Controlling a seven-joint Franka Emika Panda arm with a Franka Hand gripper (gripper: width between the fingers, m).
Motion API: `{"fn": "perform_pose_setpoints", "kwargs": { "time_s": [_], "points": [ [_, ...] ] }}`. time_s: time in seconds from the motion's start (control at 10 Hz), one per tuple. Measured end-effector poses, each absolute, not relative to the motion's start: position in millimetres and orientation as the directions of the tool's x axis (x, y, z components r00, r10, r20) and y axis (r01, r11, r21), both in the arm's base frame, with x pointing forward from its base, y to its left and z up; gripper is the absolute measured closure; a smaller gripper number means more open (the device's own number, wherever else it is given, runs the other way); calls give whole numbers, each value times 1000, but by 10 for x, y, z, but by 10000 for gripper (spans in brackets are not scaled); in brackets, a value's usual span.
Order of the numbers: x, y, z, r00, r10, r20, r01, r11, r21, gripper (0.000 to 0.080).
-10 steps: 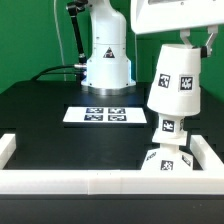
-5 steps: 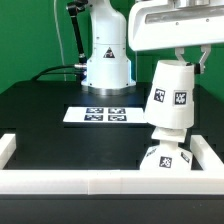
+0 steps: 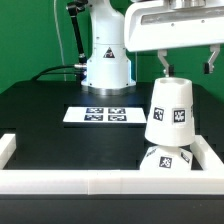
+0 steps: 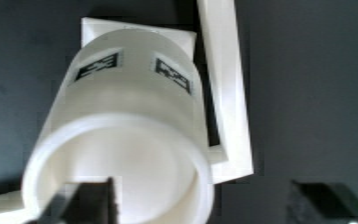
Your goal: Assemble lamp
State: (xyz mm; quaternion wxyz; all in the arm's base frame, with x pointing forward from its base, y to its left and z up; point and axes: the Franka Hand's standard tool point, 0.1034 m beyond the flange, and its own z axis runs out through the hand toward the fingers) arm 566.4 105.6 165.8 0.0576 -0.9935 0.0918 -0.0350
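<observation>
The white cone shade (image 3: 170, 110) stands slightly tilted over the round bulb (image 3: 165, 158), near the corner of the white walls at the exterior view's right. Both carry black-and-white tags. My gripper (image 3: 189, 68) hangs just above the shade with its jaws wide apart and grips nothing. One finger (image 3: 165, 68) is at the shade's top rim and the other (image 3: 212, 65) is clear of it. In the wrist view the shade (image 4: 131, 120) fills much of the left half, and my gripper (image 4: 204, 200) has one finger over its open mouth. The sloping base shows above the front wall.
A low white wall (image 3: 90, 181) runs along the front, with side pieces on the left (image 3: 7, 148) and right (image 3: 208, 152). It also shows in the wrist view (image 4: 229, 90). The marker board (image 3: 100, 115) lies mid-table. The arm's white pedestal (image 3: 106, 60) stands behind.
The shade has come down and leftward onto the bulb and stands straighter. The gripper came down with it, and its fingers now show spread apart.
</observation>
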Motion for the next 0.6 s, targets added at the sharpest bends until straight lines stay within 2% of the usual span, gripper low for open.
{"fn": "perform_pose_setpoints", "kwargs": {
  "time_s": [0.1,0.2,0.3,0.6],
  "points": [
    [5591,1038,1721,979,-198,56,-190,-974,-123,229],
    [5515,1039,1803,976,-211,58,-203,-971,-124,129],
    [5439,1040,1871,973,-221,62,-213,-970,-119,106],
    [5328,1053,1928,964,-260,63,-252,-962,-108,101]
  ]
}}
